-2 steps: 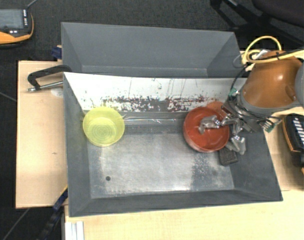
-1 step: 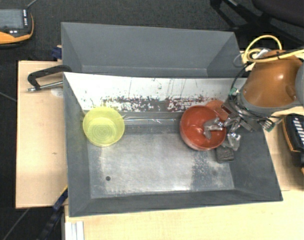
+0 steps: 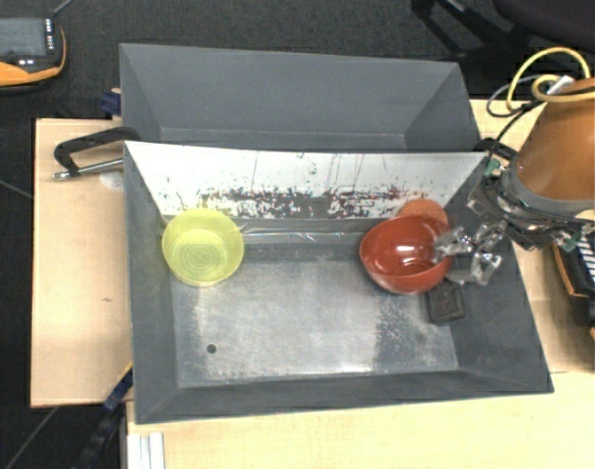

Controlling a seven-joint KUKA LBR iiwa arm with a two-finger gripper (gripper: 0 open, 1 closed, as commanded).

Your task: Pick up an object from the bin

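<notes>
A red bowl (image 3: 403, 254) lies tilted toward the front at the back right of the bin, its glossy inside showing. My gripper (image 3: 470, 254) is at the bowl's right rim, its metal body touching or just over that edge. Just below the gripper, on the bin's right slope, is a small dark rectangular piece (image 3: 446, 304); I cannot tell whether it is loose or part of the gripper. A yellow-green cup (image 3: 202, 246) rests on the far left of the bin floor, mouth up, well away from the gripper.
The arm with its orange cover and cables comes in over the bin's right wall. The bin's walls slope steeply, and the back one bears dark scuff marks. A tiny dark speck lies on the floor at the front left.
</notes>
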